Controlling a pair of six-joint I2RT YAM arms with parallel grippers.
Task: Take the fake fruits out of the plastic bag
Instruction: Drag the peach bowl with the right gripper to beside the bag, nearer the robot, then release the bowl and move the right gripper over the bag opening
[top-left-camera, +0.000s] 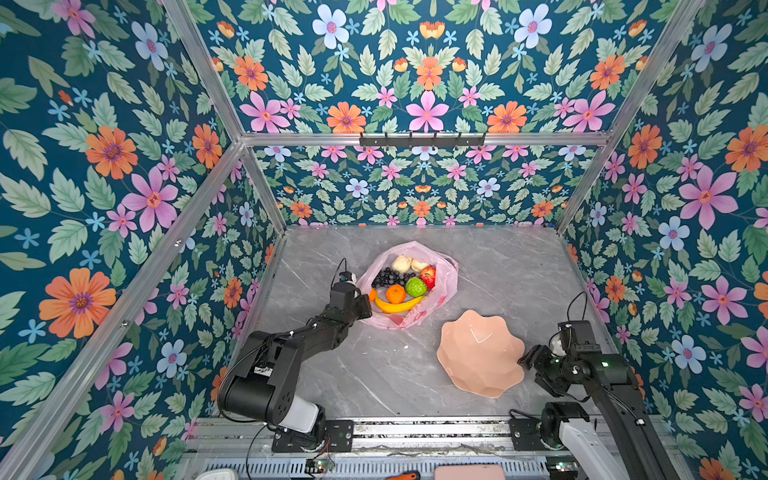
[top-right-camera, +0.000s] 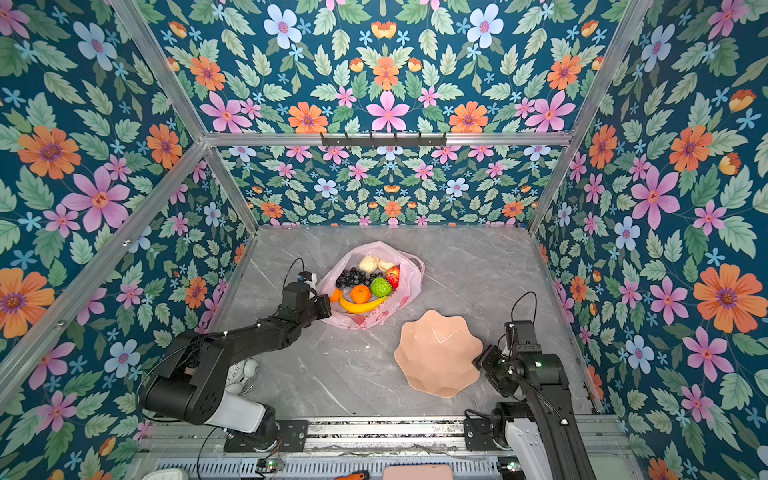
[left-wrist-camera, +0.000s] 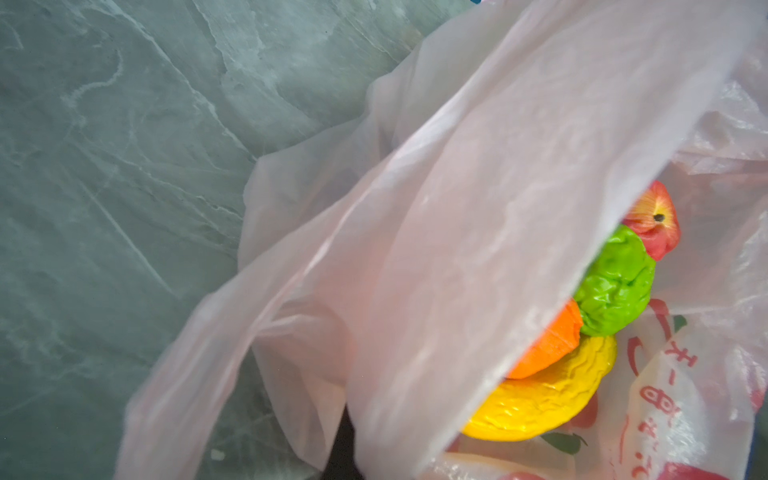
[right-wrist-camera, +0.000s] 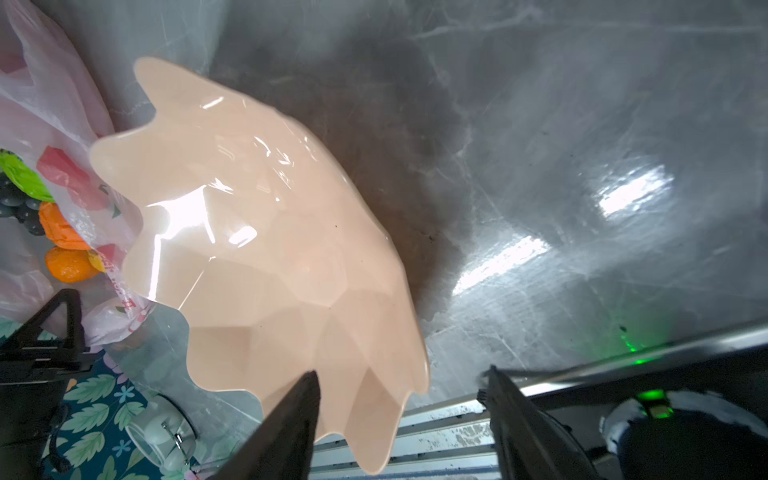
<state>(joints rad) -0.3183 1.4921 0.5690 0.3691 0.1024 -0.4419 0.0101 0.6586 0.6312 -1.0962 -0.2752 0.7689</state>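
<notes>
The pale pink plastic bag (top-left-camera: 446, 274) (top-right-camera: 411, 270) lies open at mid table. Inside it show a banana (top-left-camera: 397, 308), an orange (top-left-camera: 395, 294), a bumpy green fruit (top-left-camera: 416, 286), a red apple (top-left-camera: 429, 276), grapes (top-left-camera: 388, 276) and cream lumps (top-left-camera: 402, 262). My left gripper (top-left-camera: 365, 300) (top-right-camera: 326, 301) is shut on the bag's left rim. In the left wrist view the bag film (left-wrist-camera: 457, 208) drapes over the jaws, and only a dark finger (left-wrist-camera: 340, 453) shows. My right gripper (top-left-camera: 525, 360) (right-wrist-camera: 401, 382) stands open at the near right, its fingers on either side of the bowl's edge, apart from it.
A peach-pink scalloped bowl (top-left-camera: 478, 353) (right-wrist-camera: 249, 232) sits between the bag and the right gripper. A metal rail (top-left-camera: 415, 428) runs along the table's front edge. Floral walls close in the left, back and right sides. A small white object (top-right-camera: 245, 370) lies under the left arm.
</notes>
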